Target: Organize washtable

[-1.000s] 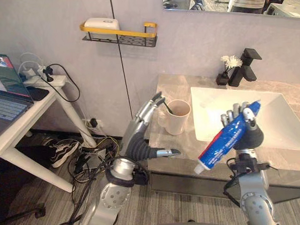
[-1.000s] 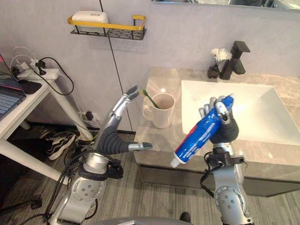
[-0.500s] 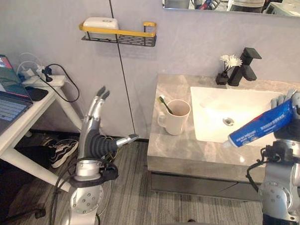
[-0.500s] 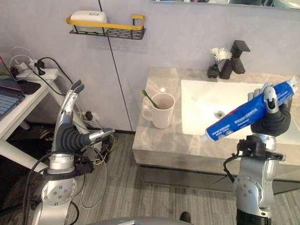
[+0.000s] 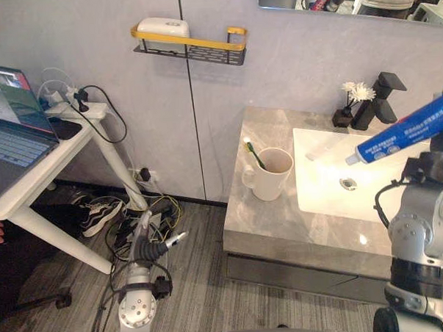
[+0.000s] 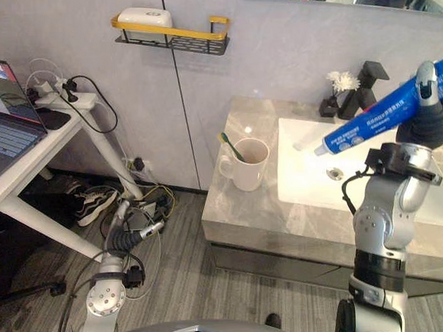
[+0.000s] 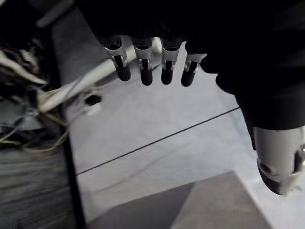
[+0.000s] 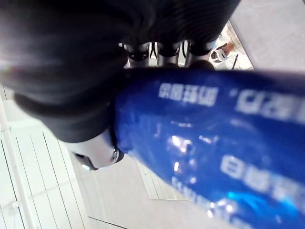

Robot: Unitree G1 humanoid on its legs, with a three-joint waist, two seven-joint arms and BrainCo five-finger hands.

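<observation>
Toothpaste tube (image 6: 381, 115), glossy blue with white lettering and a white cap, is held in the air above the sink basin (image 5: 326, 198). It lies tilted, with the cap end lower and pointing toward the robot's left and the tail end rising toward the right. The right robot hand (image 6: 424, 120) is grasping it near the tail end, and the right wrist view shows the fingers wrapped over the shiny blue body with the thumb beneath. Below it, the white basin is set into the right part of the grey marbled bench (image 5: 260, 216). A black faucet (image 5: 381, 107) stands at the bench's back edge, with a small dark vase of white flowers (image 5: 353, 101) just beside it. A cream mug (image 5: 272, 173) stands near the bench's left edge, with a green toothbrush (image 5: 252, 151) leaning in it. On the wall to the left hangs a black wire shelf with a yellow rail (image 5: 191, 48), carrying a white object (image 5: 162, 27). The left robot hand (image 5: 145, 241) hangs low by the floor, well apart from the bench, released, its fingers straight and holding nothing.
</observation>
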